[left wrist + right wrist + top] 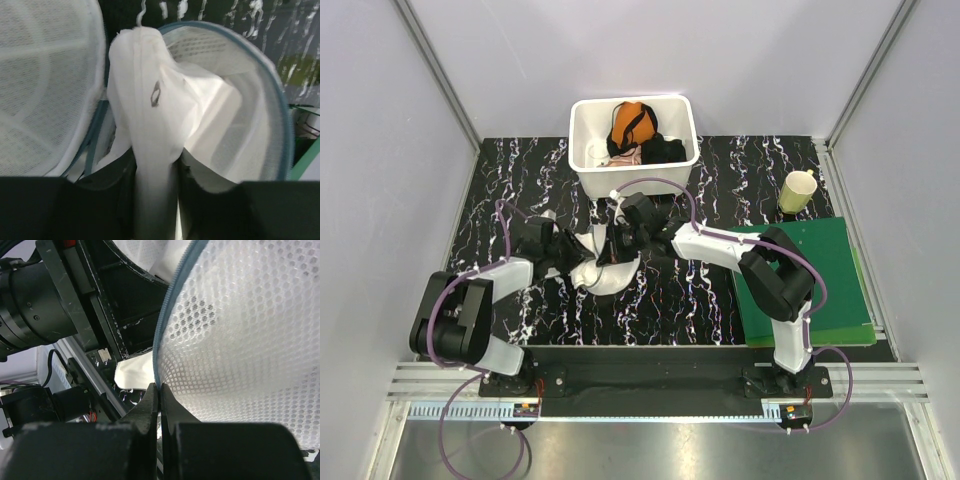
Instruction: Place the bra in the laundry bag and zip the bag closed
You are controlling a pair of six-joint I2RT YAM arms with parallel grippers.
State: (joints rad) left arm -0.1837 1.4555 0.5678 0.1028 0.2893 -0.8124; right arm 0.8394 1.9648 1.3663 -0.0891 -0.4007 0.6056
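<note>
The white round mesh laundry bag (610, 268) lies open on the black marbled table between my two grippers. In the left wrist view its lid disc (45, 85) stands open at the left and the blue-rimmed body (250, 125) at the right. My left gripper (156, 200) is partly open around the white bra (150, 115), a fold of which stands up at the bag's mouth. My right gripper (159, 390) is shut on the bag's blue zipper rim (165, 330); the mesh wall (240, 340) fills that view. In the top view the left gripper (568, 250) and the right gripper (622, 240) meet over the bag.
A white rectangular tub (633, 145) with an orange garment (632, 125) and a black garment (663, 150) stands at the back centre. A yellow-green cup (797, 191) stands at the back right. A green mat (810, 280) lies at the right.
</note>
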